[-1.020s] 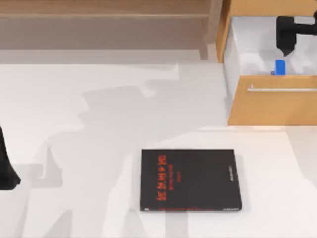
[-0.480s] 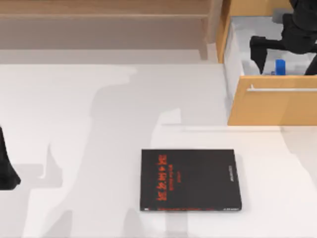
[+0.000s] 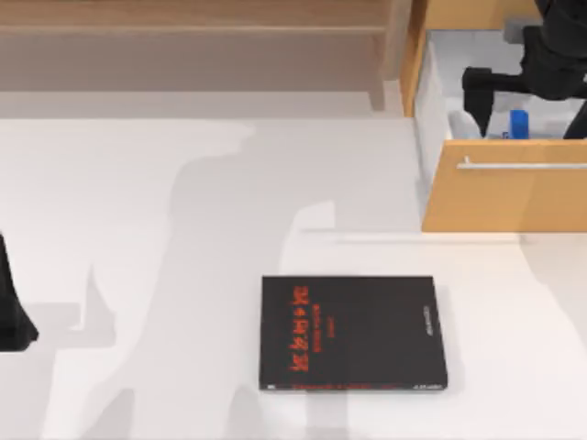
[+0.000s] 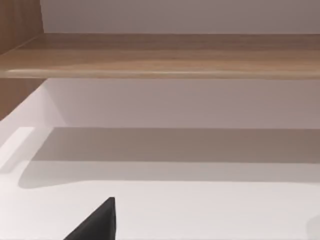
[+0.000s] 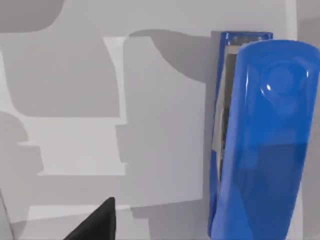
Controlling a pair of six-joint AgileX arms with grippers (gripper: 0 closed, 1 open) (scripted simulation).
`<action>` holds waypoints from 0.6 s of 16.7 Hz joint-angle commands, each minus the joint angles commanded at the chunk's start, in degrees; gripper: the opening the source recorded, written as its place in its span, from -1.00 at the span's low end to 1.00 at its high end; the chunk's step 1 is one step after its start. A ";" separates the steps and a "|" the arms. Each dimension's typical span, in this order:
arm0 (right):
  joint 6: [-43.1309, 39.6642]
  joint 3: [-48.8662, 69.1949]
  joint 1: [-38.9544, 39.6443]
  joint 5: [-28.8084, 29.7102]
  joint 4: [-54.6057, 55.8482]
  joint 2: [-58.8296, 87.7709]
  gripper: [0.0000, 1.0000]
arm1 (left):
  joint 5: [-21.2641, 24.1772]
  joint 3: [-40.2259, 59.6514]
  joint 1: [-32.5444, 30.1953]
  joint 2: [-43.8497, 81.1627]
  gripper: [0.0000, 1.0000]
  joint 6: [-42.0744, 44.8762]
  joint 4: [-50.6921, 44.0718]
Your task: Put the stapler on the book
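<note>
The stapler [image 3: 519,123] is being seen inside the open wooden drawer [image 3: 504,197] at the far right of the table [image 3: 183,229], lying on the drawer's pale floor close behind the drawer's front panel, which is carrying a long metal handle [image 3: 521,166]. The right arm [image 3: 550,64] is being held over this drawer, with its dark body spread above the drawer's inside, just beside the stapler. In the right wrist view the stapler [image 5: 260,145] is being shown from close above, with its rounded blue top lying over a blue base and a grey metal strip visible along one side; one dark fingertip [image 5: 95,222] is being caught at the edge of that view, apart from the stapler and not touching it. Whether the right claw is open or closed cannot be told, because the two fingers are not being shown together. The book [image 3: 353,334] is lying flat on the table nearer the front edge, a little right of the middle, well apart from the drawer, with red lettering on its black cover and small white text near its right edge. The left arm [image 3: 14,307] is being kept parked at the left edge of the table. In the left wrist view a wooden shelf [image 4: 160,55] is being seen above the white surface, and the state of the left claw cannot be told either.
</note>
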 joint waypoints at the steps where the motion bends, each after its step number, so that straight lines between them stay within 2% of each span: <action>1: -0.01 -0.31 0.01 0.00 0.22 -0.11 1.00 | 0.00 0.00 0.00 0.00 1.00 0.00 0.00; 10: 0.01 -3.49 0.11 -0.04 2.88 -0.56 1.00 | 0.00 0.00 0.00 0.00 1.00 0.00 0.00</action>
